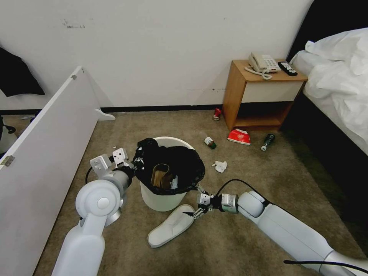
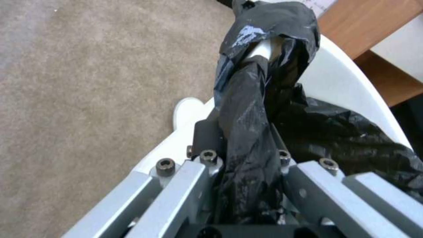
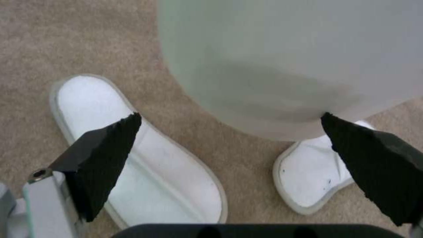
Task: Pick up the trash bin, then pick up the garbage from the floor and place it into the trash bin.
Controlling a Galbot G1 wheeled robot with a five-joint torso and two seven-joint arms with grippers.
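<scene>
The trash bin (image 1: 163,199) is a round white bucket lined with a crinkled black bag (image 1: 184,161); a brown paper bag (image 1: 160,175) lies inside. My left gripper (image 1: 132,165) (image 2: 244,138) is shut on the bin's bag-covered rim (image 2: 264,53). My right gripper (image 1: 195,212) (image 3: 229,119) stands open just above a white slipper (image 1: 170,226) (image 3: 141,165) on the carpet in front of the bin. A second slipper (image 3: 308,181) shows partly under the bin's base (image 3: 286,66). More garbage lies beyond: a tissue (image 1: 220,166), a small bottle (image 1: 209,142), a red packet (image 1: 239,136), a dark bottle (image 1: 268,142) and a red can (image 1: 217,114).
A wooden nightstand (image 1: 264,96) with a beige telephone (image 1: 262,63) and black remote (image 1: 287,68) stands at the back right, next to a bed (image 1: 337,76). A white panel (image 1: 42,134) runs along my left. Open carpet lies in front.
</scene>
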